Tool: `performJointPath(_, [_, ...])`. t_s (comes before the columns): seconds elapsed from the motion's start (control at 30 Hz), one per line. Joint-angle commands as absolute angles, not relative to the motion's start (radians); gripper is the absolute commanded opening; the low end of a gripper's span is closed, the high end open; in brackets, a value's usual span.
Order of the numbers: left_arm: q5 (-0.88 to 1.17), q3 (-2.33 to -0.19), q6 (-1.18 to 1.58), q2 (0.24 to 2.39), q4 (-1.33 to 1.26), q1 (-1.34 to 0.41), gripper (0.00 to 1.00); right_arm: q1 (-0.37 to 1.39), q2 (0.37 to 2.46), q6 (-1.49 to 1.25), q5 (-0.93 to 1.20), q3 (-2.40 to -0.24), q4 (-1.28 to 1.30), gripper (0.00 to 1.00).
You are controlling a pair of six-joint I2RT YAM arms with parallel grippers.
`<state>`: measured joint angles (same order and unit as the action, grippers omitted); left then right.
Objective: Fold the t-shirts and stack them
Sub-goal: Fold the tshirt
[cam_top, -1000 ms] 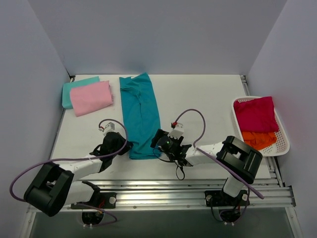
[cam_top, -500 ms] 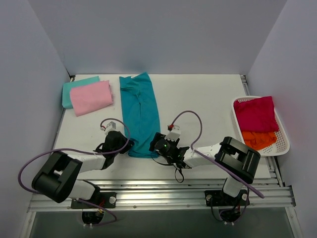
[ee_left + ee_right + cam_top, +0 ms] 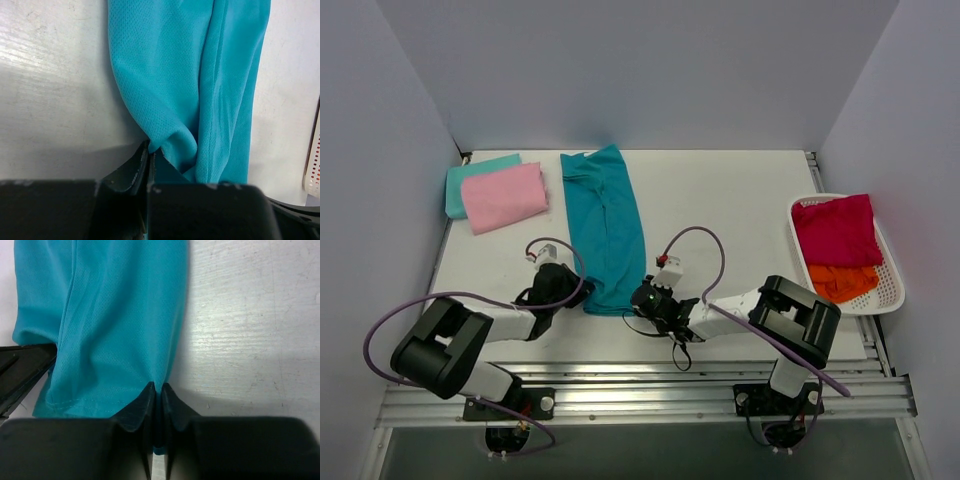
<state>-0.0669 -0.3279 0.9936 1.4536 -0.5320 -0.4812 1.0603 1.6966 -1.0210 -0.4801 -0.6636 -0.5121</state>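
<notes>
At the near edge of the table [image 3: 740, 200], both arms lie low and stretched forward, wrists close to the surface, converging on the near hem of the deep teal t-shirt [image 3: 605, 225]. The shirt lies as a narrow folded strip running lengthwise toward the back wall. Left gripper [image 3: 150, 152]: clenched on the hem's left corner, cloth bunched between the jaws. Right gripper [image 3: 156, 389]: clamped on the hem's right corner; whether it pinches one layer or several cannot be made out. One second ago the right gripper stood spread open just right of that corner; it has since moved in and closed. The left arm's elbow has swung inward, its grasp unchanged. Pink t-shirt [image 3: 505, 197] rests folded atop the pale aqua t-shirt [image 3: 470, 172] at back left. Crimson t-shirt [image 3: 835, 230] and orange t-shirt [image 3: 842, 282] sit in the basket [image 3: 890, 290] at right.
</notes>
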Motion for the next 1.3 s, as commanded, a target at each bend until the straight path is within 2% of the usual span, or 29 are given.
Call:
performJointPath(0.0, [-0.080,-0.307,0.979,1.417,-0.428,-0.477,0.02,1.066,1.678,-1.034,-0.517,-0.652,-0.460,0.02])
performJointPath(0.67, [-0.138,-0.249,0.982,1.227,-0.276,-0.477,0.02,1.092,1.640,-1.117,-0.560,-0.543,-0.388,0.00])
performJointPath(0.73, [-0.146,-0.244,0.982,1.207,-0.247,-0.477,0.02,1.098,1.631,-1.124,-0.561,-0.531,-0.387,0.07])
performJointPath(0.77, [-0.144,-0.235,0.980,1.180,-0.236,-0.477,0.02,1.101,1.625,-1.129,-0.563,-0.525,-0.385,0.15])
performJointPath(0.8, [-0.132,-0.230,0.979,1.164,-0.226,-0.477,0.02,1.107,1.609,-1.134,-0.564,-0.519,-0.385,0.47])
performJointPath(0.87, [-0.118,-0.213,0.983,1.099,-0.184,-0.485,0.03,1.118,1.589,-1.146,-0.574,-0.500,-0.373,0.75])
performJointPath(0.9, [-0.112,-0.207,0.986,1.069,-0.139,-0.491,0.15,1.132,1.566,-1.153,-0.596,-0.497,-0.356,0.93])
performJointPath(0.93, [-0.109,-0.203,0.989,1.001,-0.108,-0.500,0.24,1.140,1.556,-1.166,-0.607,-0.495,-0.322,0.97])
performJointPath(0.97, [-0.110,-0.199,0.997,0.956,-0.068,-0.505,0.33,1.146,1.536,-1.172,-0.620,-0.495,-0.304,0.99])
performJointPath(1.0, [-0.115,-0.198,1.000,0.915,0.019,-0.511,0.58,1.158,1.526,-1.178,-0.641,-0.499,-0.284,0.99])
performJointPath(1.07, [-0.138,-0.202,1.005,0.759,0.131,-0.520,0.77,1.169,1.503,-1.186,-0.656,-0.499,-0.250,0.99])
performJointPath(1.1, [-0.149,-0.219,1.005,0.706,0.243,-0.525,0.92,1.173,1.499,-1.186,-0.667,-0.497,-0.242,0.99])
performJointPath(1.13, [-0.161,-0.230,1.003,0.648,0.305,-0.528,0.99,1.181,1.494,-1.187,-0.672,-0.495,-0.236,0.99])
performJointPath(1.17, [-0.190,-0.245,0.999,0.544,0.360,-0.529,0.94,1.183,1.490,-1.186,-0.673,-0.499,-0.233,0.99])
performJointPath(1.27, [-0.230,-0.308,0.988,0.375,0.552,-0.534,0.94,1.196,1.493,-1.186,-0.684,-0.503,-0.229,0.98])
